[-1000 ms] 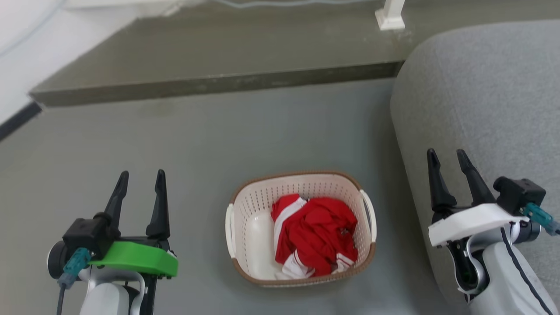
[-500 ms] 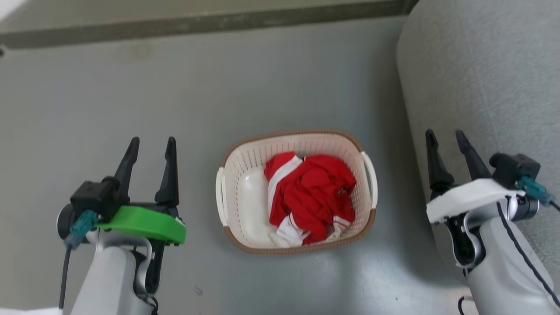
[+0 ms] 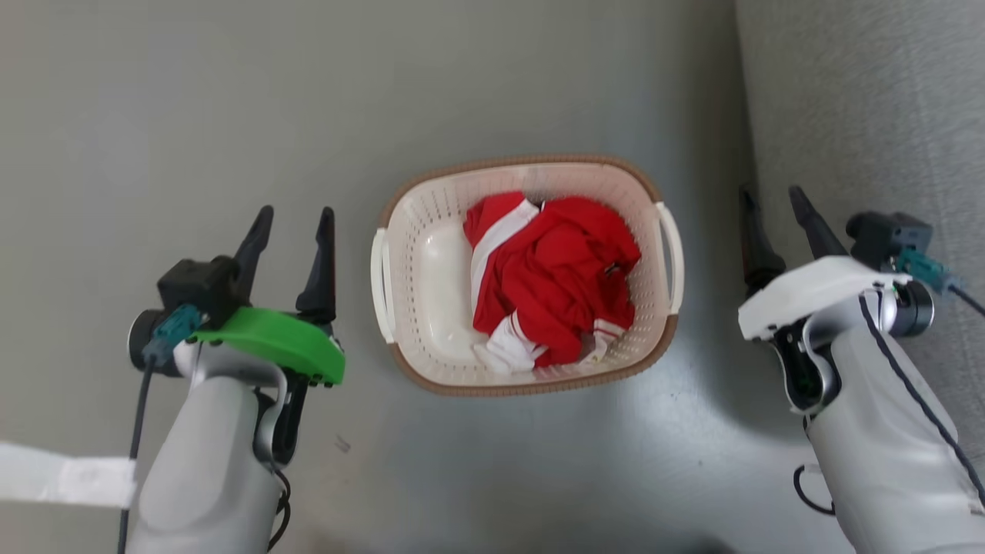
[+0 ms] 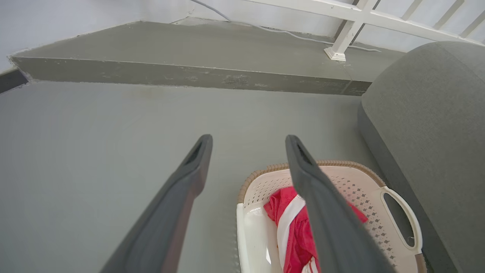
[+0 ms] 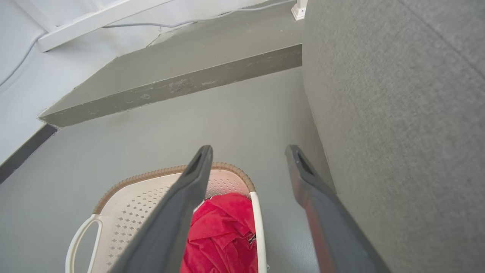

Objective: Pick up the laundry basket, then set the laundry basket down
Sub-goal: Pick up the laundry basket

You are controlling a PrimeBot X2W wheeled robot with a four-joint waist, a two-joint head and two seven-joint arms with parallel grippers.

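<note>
Sitting on the grey floor (image 3: 192, 115) beside a grey sofa (image 3: 862, 100), the laundry basket (image 3: 431, 223) is cream-white, perforated and brown-rimmed, with white loop handles (image 3: 378, 285) and a red-and-white garment (image 3: 554, 269) inside. The left gripper (image 3: 296, 211) and right gripper (image 3: 769, 192) flank it, both spread open and empty. Wrist views add a raised step (image 4: 189, 76).

Open grey floor (image 3: 192, 92) lies to the left of the laundry basket (image 3: 523, 160); the left gripper (image 3: 296, 211), fingers spread, hangs just beside the left loop handle (image 3: 378, 285) with nothing between them. To the right, only a narrow strip of floor separates the right loop handle (image 3: 677, 258) from the grey sofa (image 3: 862, 115), and the right gripper (image 3: 769, 192), fingers spread, hangs over that strip close beside the upholstery. A red and white garment (image 3: 554, 285) fills the right part of the basket's interior, its left part bare; beyond the basket a raised step (image 4: 189, 76) bounds the floor.
</note>
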